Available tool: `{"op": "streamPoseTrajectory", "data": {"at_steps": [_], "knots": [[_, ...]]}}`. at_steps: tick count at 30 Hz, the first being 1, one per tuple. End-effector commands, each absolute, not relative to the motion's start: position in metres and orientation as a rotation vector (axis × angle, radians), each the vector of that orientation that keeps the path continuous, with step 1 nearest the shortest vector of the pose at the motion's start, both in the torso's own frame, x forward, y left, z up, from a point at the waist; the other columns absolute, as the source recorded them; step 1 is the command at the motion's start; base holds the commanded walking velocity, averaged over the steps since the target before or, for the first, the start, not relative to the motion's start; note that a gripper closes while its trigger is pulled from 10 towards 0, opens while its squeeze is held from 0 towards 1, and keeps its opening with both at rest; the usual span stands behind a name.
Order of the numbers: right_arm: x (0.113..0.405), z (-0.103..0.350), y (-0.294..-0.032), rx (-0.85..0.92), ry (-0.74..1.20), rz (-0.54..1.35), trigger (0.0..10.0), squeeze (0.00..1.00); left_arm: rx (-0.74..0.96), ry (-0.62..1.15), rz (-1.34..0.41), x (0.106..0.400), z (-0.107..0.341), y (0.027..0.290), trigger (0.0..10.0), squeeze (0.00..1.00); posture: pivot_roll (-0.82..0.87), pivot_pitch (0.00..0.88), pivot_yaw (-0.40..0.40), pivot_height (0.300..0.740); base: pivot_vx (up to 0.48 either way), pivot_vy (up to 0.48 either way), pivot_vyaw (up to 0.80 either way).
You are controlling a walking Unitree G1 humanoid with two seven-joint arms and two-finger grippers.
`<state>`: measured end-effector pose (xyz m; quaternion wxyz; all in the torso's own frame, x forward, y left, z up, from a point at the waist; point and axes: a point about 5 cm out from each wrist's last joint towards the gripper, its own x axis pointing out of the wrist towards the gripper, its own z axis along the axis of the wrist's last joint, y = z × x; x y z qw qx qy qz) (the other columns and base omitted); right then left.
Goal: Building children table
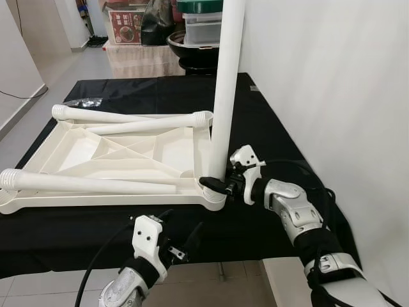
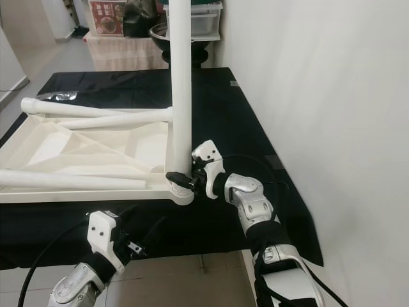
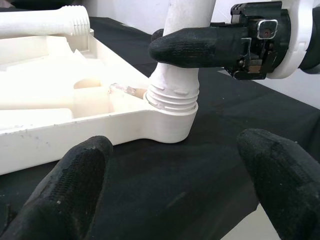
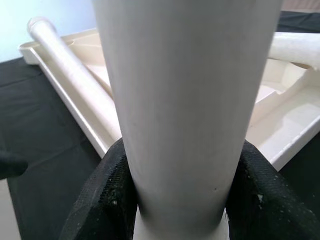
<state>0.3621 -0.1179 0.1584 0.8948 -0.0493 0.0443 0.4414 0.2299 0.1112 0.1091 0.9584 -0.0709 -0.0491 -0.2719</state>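
An upturned tabletop (image 1: pixel 128 153) lies on the surface (image 1: pixel 268 121), which stands against a wall (image 1: pixel 332 83) on the right. Three loose legs (image 1: pixel 89 184) lie across the tabletop. A fourth leg (image 1: pixel 227 83) stands upright in its near right corner socket. Behind the surface, boxes and containers (image 1: pixel 204 25) are stacked.

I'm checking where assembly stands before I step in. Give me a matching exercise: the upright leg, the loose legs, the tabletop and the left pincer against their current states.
Things:
1. upright leg
2. loose legs
3. tabletop
4. left pincer

States:
A. upside down on the black cloth
B. open, holding nothing, near the corner socket
C. standing in the corner socket, gripped by the right pincer
D. lying flat across the ribbed underside

Pairs: 1-C, 2-D, 3-A, 4-B
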Motion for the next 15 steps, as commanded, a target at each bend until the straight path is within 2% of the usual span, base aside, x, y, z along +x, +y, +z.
{"op": "streamPoseTrajectory", "data": {"at_steps": [1, 3, 4, 5, 6, 7, 8, 15], "knots": [[0.358, 0.143, -0.118, -0.024, 0.136, 0.845, 0.0, 0.00, -0.141, -0.096, -0.543, 0.228, 0.107, 0.112, 10.0, 0.00, 0.04, 0.079, -0.033, 0.740, 0.000, 0.000, 0.00], [0.358, 0.143, -0.118, -0.024, 0.136, 0.845, 0.0, 0.00, -0.141, -0.096, -0.543, 0.228, 0.107, 0.112, 10.0, 0.00, 0.04, 0.079, -0.033, 0.740, 0.000, 0.000, 0.00], [0.354, 0.136, -0.115, -0.005, 0.144, 0.769, 0.0, 0.00, -0.142, -0.096, -0.543, 0.228, 0.108, 0.113, 10.0, 0.00, 0.04, 0.087, -0.037, 0.740, 0.000, 0.000, 0.00], [0.354, 0.136, -0.115, -0.005, 0.144, 0.769, 0.0, 0.00, -0.142, -0.096, -0.543, 0.228, 0.108, 0.113, 10.0, 0.00, 0.04, 0.087, -0.037, 0.740, 0.000, 0.000, 0.00], [0.338, 0.121, -0.103, -0.070, 0.155, 0.609, 0.0, 0.00, -0.142, -0.097, -0.543, 0.227, 0.108, 0.114, 10.0, 0.00, 0.03, 0.098, -0.035, 0.740, 0.000, 0.000, 0.00], [0.338, 0.121, -0.103, -0.070, 0.155, 0.609, 0.0, 0.00, -0.142, -0.097, -0.543, 0.227, 0.108, 0.114, 10.0, 0.00, 0.03, 0.098, -0.035, 0.740, 0.000, 0.000, 0.00], [0.318, 0.114, -0.087, -0.144, 0.129, 0.432, 0.0, 0.00, -0.141, -0.096, -0.543, 0.227, 0.109, 0.116, 10.0, 0.00, 0.02, 0.096, -0.019, 0.740, 0.000, 0.000, 0.00], [0.328, 0.115, -0.088, -0.120, 0.153, 0.407, 0.0, 0.00, -0.137, -0.092, -0.547, 0.229, 0.108, 0.116, 10.0, 0.00, 0.03, 0.088, -0.023, 0.740, 0.000, 0.000, 0.00]]}}
